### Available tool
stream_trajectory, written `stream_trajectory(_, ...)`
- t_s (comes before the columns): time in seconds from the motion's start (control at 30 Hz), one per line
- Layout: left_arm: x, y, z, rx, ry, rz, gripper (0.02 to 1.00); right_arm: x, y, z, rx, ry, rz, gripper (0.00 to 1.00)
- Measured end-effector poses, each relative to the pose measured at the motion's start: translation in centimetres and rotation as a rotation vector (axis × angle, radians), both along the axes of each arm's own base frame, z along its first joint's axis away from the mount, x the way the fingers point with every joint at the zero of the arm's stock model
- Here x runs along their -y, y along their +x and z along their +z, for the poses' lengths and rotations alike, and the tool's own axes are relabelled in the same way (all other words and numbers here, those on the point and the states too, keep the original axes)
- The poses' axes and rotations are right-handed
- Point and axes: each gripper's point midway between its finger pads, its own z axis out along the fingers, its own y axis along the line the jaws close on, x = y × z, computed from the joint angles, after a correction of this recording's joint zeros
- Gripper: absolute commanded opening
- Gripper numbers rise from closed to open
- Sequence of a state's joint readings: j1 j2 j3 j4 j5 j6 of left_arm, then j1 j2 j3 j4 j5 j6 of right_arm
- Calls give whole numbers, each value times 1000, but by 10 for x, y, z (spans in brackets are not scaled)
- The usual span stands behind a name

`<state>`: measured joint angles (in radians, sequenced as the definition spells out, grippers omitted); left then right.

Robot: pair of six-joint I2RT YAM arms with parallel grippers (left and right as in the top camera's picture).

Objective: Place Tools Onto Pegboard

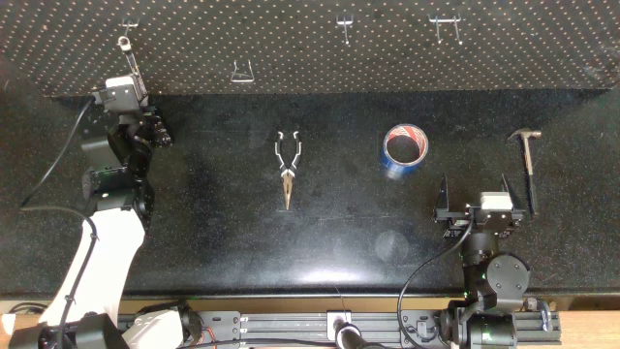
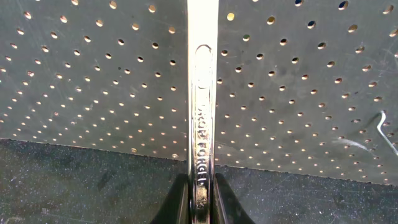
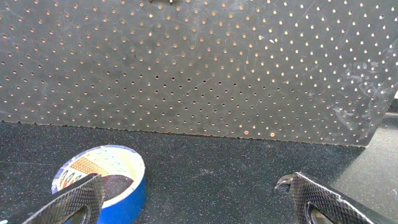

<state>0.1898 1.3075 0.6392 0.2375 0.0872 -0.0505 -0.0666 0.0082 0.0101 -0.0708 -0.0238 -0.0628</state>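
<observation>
Top view: left gripper [image 1: 137, 87] clamps the wrench [image 1: 129, 60] low on its shank. The ring end points ahead of the fingers, up the pegboard [image 1: 291, 39] and close under a hook [image 1: 129, 26]. Whether the ring has caught the hook cannot be told. The low grip probably leaves the ring free for hanging. Pliers [image 1: 289, 170], tape [image 1: 404, 147] and hammer [image 1: 528, 160] lie on the table [image 1: 213, 223], well apart from this hand.

Left wrist view: both fingers [image 2: 177, 202] pinch the shank, and the wrench runs straight ahead across the board.

Right wrist view: right gripper [image 3: 189, 183] is spread wide and empty. The tape lies just beside its left finger, short of the board. This hand is probably parked, out of the other arm's way.
</observation>
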Motion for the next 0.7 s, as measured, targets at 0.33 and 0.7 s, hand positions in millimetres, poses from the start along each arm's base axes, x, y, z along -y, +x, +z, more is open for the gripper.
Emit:
stream_trajectory(0.33,-3,15,-6,27,6,0,240,0,0,0,0,0,0,974)
stream_trajectory(0.7,-5,14,-10,12,-111,68,982,0,0,0,0,0,0,974)
